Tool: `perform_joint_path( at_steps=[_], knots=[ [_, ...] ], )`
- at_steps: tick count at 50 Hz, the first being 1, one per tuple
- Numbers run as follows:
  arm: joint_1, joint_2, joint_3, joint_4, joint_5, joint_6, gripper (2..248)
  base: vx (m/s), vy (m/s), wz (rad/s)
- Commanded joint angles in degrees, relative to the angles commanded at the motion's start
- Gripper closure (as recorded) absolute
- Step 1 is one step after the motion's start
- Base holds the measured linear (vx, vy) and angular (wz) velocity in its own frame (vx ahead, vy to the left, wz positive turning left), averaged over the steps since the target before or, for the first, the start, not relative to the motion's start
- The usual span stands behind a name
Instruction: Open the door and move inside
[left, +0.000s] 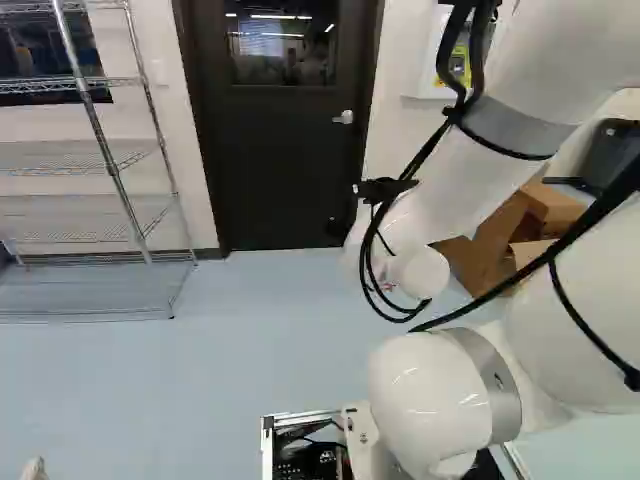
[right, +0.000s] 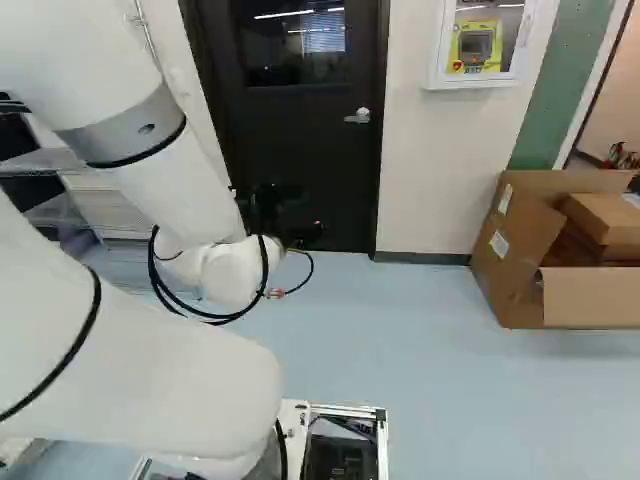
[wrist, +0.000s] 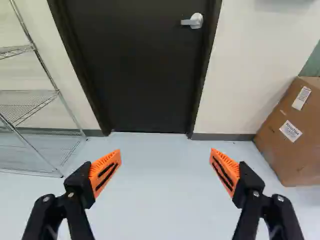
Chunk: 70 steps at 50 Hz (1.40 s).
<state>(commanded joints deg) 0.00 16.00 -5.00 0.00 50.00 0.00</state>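
In the right base view my gripper (right: 282, 218) shows dark against the lower part of the black door (right: 300, 150). The wrist view has the gripper (wrist: 165, 159) with its orange-padded fingers wide apart and nothing between them. Ahead of it stands the door (wrist: 137, 65), closed in its dark frame. A silver lever handle (wrist: 194, 21) sits near the door's right edge, above the gripper's height; the same handle (right: 360, 116) shows in the right base view, well apart from the gripper. A window (left: 283, 45) fills the upper door in the left base view.
A wire shelf rack (left: 100, 200) stands against the wall left of the door. To the right of the door are an open cardboard box (right: 590, 298) on the floor and a wall cabinet (right: 483, 45) holding a yellow device. Pale blue floor (wrist: 160, 210) lies before the door.
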Motion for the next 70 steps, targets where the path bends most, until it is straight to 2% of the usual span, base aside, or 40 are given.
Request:
perform_joint_path(
  at_steps=[20,70],
  knots=[
    [0.0,0.0,0.0,0.0,0.0,0.0,3,0.105,-0.005,-0.014],
    [0.0,0.0,0.0,0.0,0.0,0.0,3,0.172,0.0,-0.018]
  ],
)
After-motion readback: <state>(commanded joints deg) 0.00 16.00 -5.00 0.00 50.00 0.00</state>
